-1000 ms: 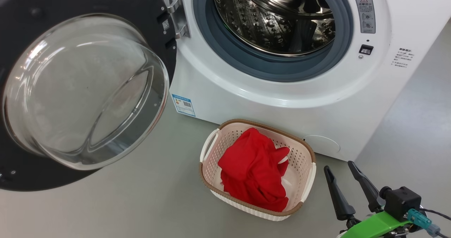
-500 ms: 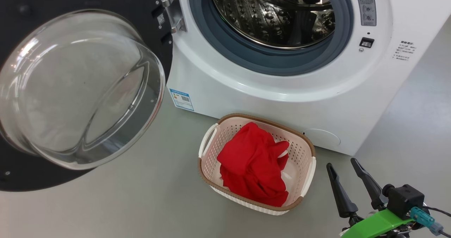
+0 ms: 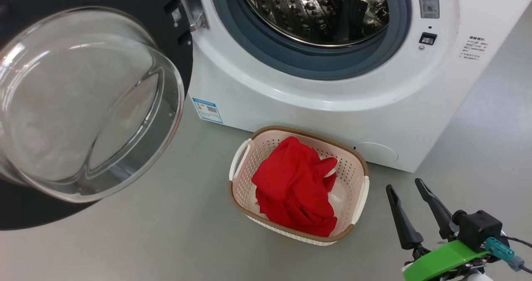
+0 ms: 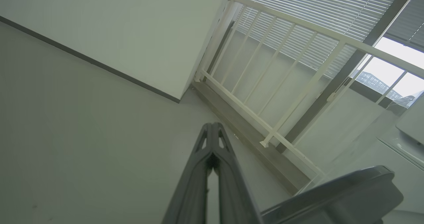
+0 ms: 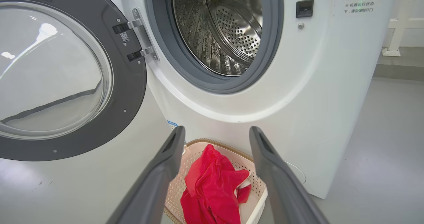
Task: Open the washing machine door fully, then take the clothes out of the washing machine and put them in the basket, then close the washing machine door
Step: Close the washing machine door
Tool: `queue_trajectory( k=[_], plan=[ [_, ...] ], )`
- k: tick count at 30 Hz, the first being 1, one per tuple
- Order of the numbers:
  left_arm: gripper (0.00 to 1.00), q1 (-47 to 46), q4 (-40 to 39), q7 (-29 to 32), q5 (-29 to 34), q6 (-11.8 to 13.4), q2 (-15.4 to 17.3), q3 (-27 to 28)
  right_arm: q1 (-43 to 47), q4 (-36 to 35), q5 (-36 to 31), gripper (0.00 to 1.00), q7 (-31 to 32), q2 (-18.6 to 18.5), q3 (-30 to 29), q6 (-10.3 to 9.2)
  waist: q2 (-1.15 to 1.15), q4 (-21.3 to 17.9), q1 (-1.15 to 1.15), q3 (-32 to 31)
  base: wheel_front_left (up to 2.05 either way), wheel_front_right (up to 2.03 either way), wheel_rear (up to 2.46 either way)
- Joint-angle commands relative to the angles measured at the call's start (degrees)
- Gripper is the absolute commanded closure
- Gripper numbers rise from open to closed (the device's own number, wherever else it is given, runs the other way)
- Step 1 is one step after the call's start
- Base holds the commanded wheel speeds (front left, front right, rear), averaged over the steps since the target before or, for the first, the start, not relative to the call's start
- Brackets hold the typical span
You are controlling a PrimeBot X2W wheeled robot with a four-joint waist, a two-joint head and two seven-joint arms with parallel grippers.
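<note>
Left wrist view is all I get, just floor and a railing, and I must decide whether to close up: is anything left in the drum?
Observer: No clothing shows in the steel drum, as far as the right wrist view looks into it.
Operator: Where is the laundry, then?
Observer: The red clothes lie in the basket, which sits on the floor right before the washing machine.
Operator: And the door?
Observer: The washing machine door stands swung wide open on its hinge, its glass bowl facing out.
</note>
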Motion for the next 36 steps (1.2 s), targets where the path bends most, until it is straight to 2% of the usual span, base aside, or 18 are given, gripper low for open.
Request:
queue_trajectory(
  k=[1, 7, 11, 12, 24, 36],
  plan=[
    [1.00, -1.3, -0.5, 1.8, -0.4, 0.6, 4.7, 0.0, -1.9, -1.4, -0.1, 0.00, -0.4, -0.7, 1.5, 0.37, 0.00, -0.1, 0.00, 0.2, 0.00, 0.00, 0.00],
    [1.00, -2.7, 3.4, 12.0, -0.9, 1.7, 7.5, -2.0, -2.3, -1.4, 0.0, 0.00, -0.4, -0.9, 1.7, 0.37, 0.00, -0.6, 0.00, 0.7, 0.00, 0.00, 0.00],
    [1.00, -2.1, 3.2, 18.0, -1.5, 1.4, 7.5, -3.6, -2.2, -1.5, 0.0, 0.00, -0.4, -0.9, 1.6, 0.37, 0.00, -0.5, 0.00, 0.8, 0.00, 0.00, 0.00],
    [1.00, -1.6, 2.4, 20.8, -2.1, 1.3, 7.0, -4.1, -2.1, -1.5, 0.0, 0.00, -0.4, -0.9, 1.6, 0.37, 0.00, -0.5, 0.00, 0.8, 0.00, 0.00, 0.00],
    [1.00, 4.3, -7.5, 35.5, -5.8, 1.2, 4.8, -5.7, -2.0, -1.2, 0.2, 0.00, -0.4, -0.4, 1.8, 0.37, 0.00, -0.7, 0.00, -0.3, 0.00, 0.00, 0.00],
    [1.00, 10.0, -17.9, 45.0, -11.6, -0.8, 4.2, -5.1, -1.3, -1.2, 0.0, 0.00, -0.4, 0.0, 1.4, 0.37, 0.00, -0.7, 0.00, -1.6, 0.00, 0.00, 0.00]
  ],
)
